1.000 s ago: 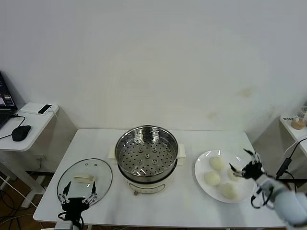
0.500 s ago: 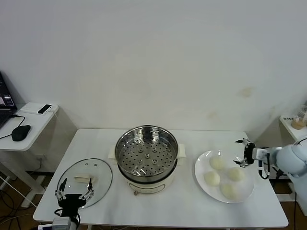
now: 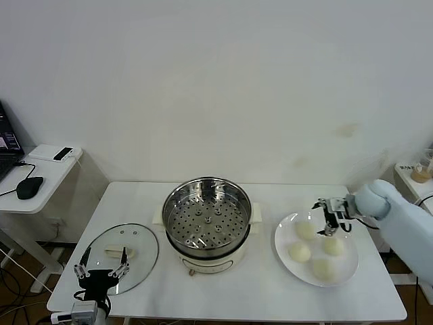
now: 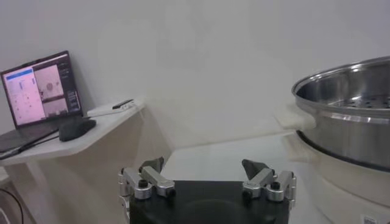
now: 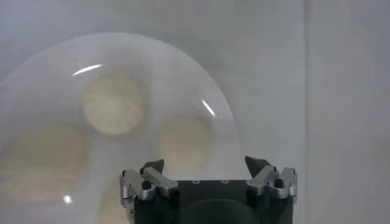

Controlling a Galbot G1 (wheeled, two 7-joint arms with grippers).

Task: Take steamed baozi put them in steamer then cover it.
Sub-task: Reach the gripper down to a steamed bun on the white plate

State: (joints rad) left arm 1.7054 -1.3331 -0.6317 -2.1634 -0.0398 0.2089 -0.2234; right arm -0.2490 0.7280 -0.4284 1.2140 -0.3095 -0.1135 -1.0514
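Since a second ago the right gripper [image 3: 327,215] has come down and a little inward from over the plate's right side, and now hangs over the far part of the flat white plate [image 3: 284,249]; the left gripper [image 3: 100,271] has eased a little back toward the near edge by the round clear glass cover [image 3: 142,240] with its cream-white handle. Both claws stand wide apart and empty. The four smooth cream-white steamed baozi [image 3: 306,231] all sit on the plate, to the right of the shiny steel steamer [image 3: 207,215], whose perforated tray is bare. The right arm is clearly the nearer. In its wrist view the buns lie ahead of the open fingertips [image 5: 153,166], one almost in line with the gap. Being round, they likely need no wrist turn, just a descent.
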